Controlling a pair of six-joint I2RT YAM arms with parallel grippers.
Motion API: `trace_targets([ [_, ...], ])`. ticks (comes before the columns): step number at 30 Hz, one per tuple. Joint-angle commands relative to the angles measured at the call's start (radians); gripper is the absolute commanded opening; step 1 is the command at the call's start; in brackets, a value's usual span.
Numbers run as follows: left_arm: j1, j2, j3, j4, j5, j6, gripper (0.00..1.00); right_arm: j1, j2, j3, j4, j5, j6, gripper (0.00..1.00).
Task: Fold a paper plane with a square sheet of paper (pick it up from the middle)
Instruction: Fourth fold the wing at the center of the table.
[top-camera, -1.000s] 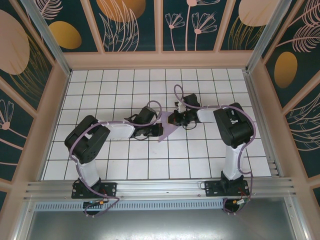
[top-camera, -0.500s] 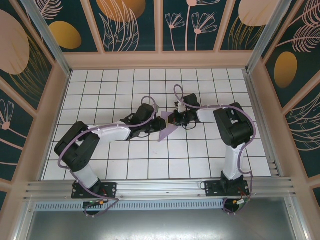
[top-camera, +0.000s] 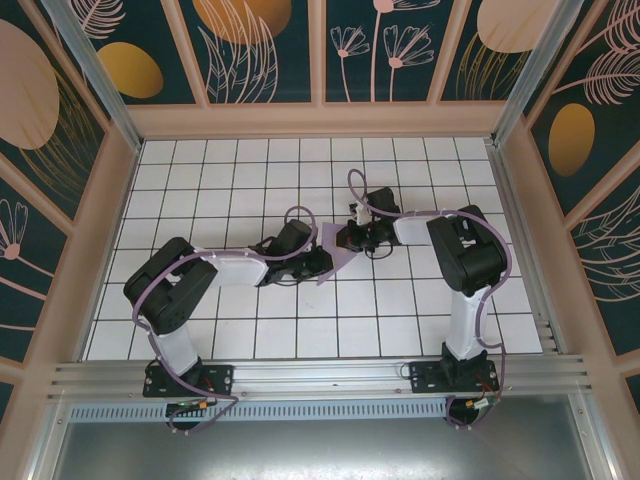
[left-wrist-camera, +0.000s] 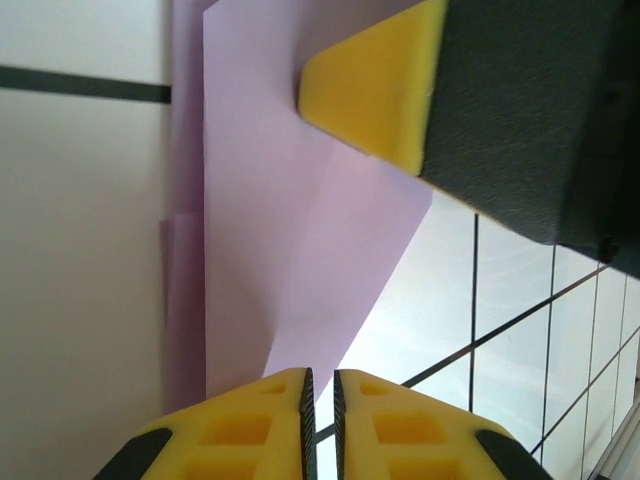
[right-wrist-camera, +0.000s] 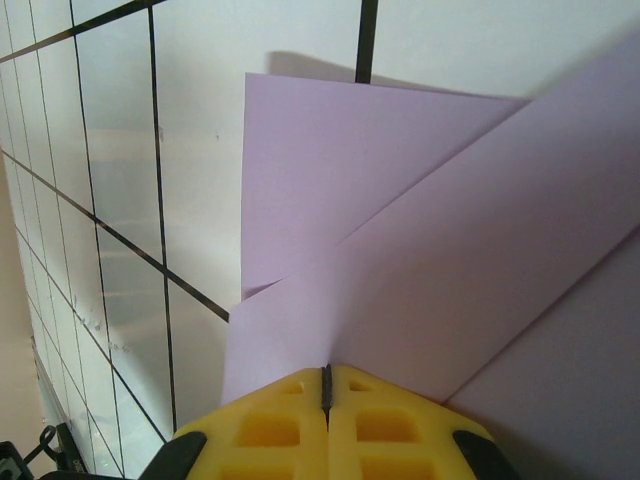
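Note:
The square sheet of paper is lilac and partly folded, with layered flaps and diagonal creases. It sits low over the white tiled floor at mid-table. My right gripper is shut on a folded edge, which runs straight into its closed yellow fingertips. My left gripper is at the paper's left side. Its yellow fingers stand a thin slit apart with only floor showing between them. The paper's lower point runs down beside the left finger. The right gripper's yellow pad presses on the paper from above.
The white gridded floor lies all round the paper, with free tiles ahead and to both sides. Wooden walls with patterned panels close in the table. An aluminium rail carries both arm bases at the near edge.
The left arm stretched out toward the paper, then drew back a little, its elbow shifting. Its jaws parted by a slit. The right gripper and the paper have stayed in place.

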Motion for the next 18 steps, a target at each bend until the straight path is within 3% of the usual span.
trace_targets([
  [1,-0.010,0.020,-0.026,0.019,0.019,-0.030,0.18,-0.007,0.089,-0.026,-0.112,0.145,-0.009,0.05],
  [18,-0.028,-0.011,-0.139,0.068,0.021,-0.104,0.19,-0.006,0.100,-0.033,-0.119,0.154,-0.007,0.05],
])
